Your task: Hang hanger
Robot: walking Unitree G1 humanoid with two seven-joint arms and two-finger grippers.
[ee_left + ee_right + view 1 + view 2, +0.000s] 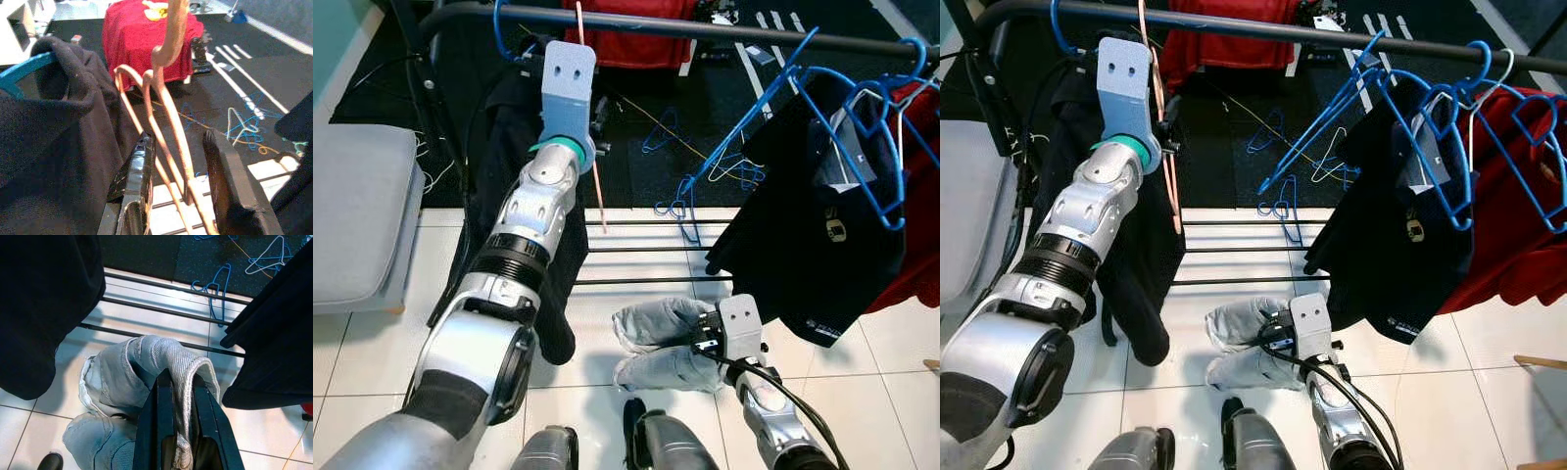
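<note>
Claw-wise, our left claw (178, 181) is open around the thin pink plastic hanger (161, 122) just below the black rail (724, 31); our right claw (178, 406) pinches pale grey cloth (142, 372).

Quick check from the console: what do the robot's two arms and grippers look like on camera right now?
Both arms are silver metal with black ribbed joints. The left arm has a teal ring at the wrist under a grey-blue block with two small holes. The right arm carries the same kind of block and a black cable along it. The left gripper and right gripper each have two long black fingers.
</note>
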